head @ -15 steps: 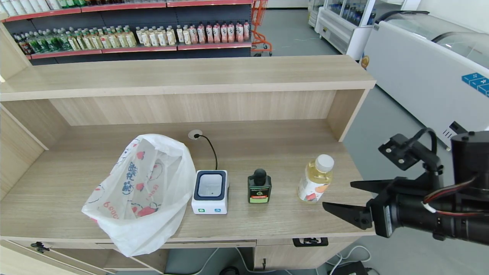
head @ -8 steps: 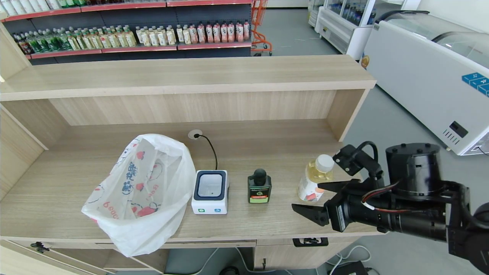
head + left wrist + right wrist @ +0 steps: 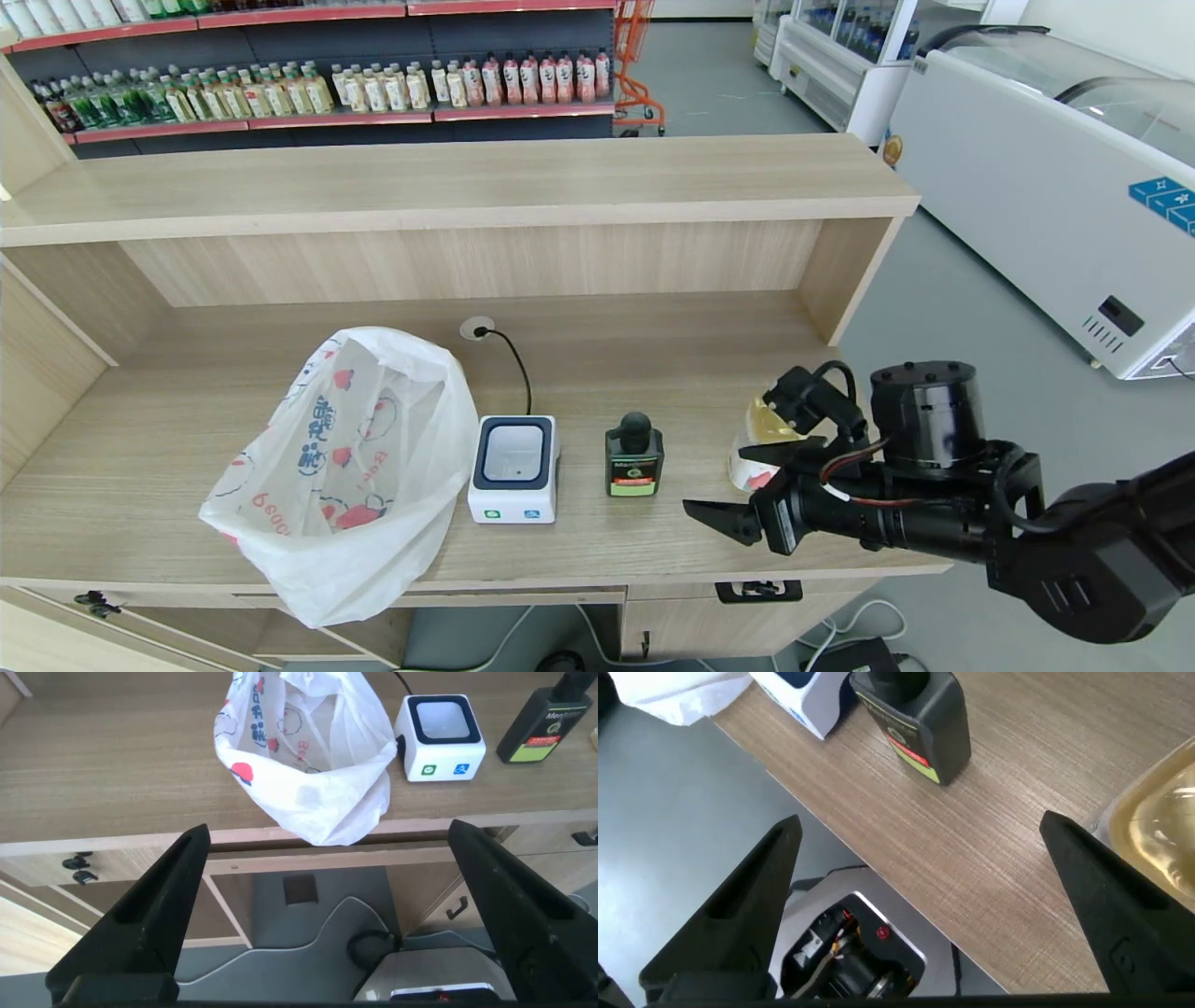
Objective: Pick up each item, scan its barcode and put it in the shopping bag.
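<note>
Beside right gripper, clear bottle, yellow liquid, white-orange label

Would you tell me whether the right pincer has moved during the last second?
Yes. The right pincer has travelled leftward along the counter's front edge, from right of the drink bottle to in front of it, nearer the fixed scanner.

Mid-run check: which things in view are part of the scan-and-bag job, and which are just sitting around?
Job:
shopping bag
scanner
dark bottle
yellow drink bottle
right pincer, open near the yellow drink bottle

Just lying about:
shelved drinks
chest freezer
orange trolley
</note>
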You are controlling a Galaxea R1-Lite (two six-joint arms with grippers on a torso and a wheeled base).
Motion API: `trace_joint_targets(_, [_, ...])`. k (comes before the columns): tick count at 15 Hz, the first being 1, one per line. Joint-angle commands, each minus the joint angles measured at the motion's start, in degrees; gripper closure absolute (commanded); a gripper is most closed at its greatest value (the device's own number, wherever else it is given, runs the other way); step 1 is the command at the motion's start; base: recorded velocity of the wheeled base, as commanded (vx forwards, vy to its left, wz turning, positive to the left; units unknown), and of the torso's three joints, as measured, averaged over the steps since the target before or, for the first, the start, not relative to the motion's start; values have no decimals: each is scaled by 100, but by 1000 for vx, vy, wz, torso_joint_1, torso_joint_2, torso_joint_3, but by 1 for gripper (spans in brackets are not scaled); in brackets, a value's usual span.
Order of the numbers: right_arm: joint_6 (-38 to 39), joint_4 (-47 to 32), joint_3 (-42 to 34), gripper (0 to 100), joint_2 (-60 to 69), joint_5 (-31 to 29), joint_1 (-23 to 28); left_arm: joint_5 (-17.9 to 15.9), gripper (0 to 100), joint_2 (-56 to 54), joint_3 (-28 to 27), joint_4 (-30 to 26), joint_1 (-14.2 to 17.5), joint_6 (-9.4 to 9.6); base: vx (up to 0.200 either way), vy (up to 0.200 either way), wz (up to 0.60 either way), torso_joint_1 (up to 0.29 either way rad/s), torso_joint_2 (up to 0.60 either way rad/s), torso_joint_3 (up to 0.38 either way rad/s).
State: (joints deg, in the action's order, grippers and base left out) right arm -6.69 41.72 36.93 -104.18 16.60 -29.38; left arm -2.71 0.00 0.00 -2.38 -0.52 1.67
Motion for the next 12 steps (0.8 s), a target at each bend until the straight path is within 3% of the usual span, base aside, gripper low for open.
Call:
trace_joint_targets(1, [-34, 21, 25, 0, -278, 36, 38, -2, 0, 0, 0, 0, 0, 0, 0, 0, 0, 0, 0, 0])
trace_joint_targets(12, [-491, 205, 1300, 0, -1324, 915, -6, -2, 0, 9, 0, 0, 0, 0, 0, 0, 0, 0, 0, 0])
